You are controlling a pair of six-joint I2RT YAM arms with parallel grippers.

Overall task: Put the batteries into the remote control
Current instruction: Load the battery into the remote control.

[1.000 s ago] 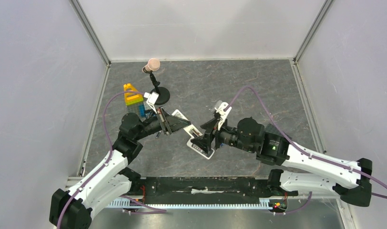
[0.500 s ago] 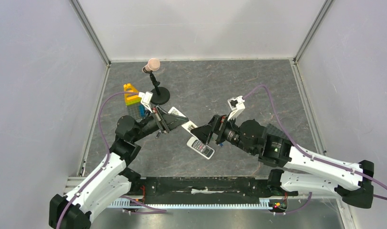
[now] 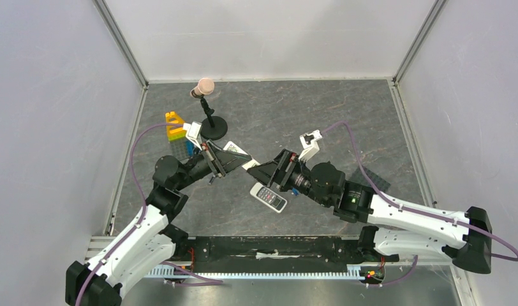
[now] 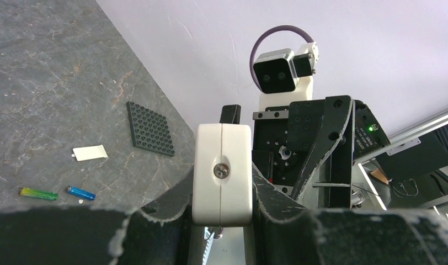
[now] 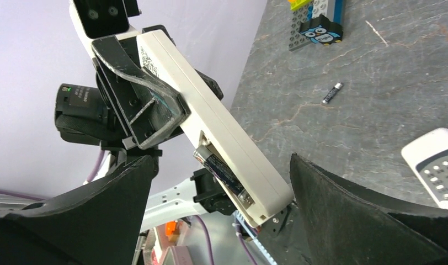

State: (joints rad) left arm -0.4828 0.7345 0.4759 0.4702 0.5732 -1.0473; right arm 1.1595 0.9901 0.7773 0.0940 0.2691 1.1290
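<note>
Right gripper [image 5: 222,160] jaws fully open, empty, flanking remote control [image 5: 211,113] end. 1 battery [image 5: 222,172] lies in open bay between jaws. Left gripper [image 4: 222,221], opposite, clamps remote control. Judgement: press battery flat; left grip must hold firm.

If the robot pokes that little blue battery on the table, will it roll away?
Probably. The blue battery is a thin round cylinder lying on its side on the flat table, so a sideways poke would likely roll it. It looks tiny, so it is probably light and easy to flick away.
</note>
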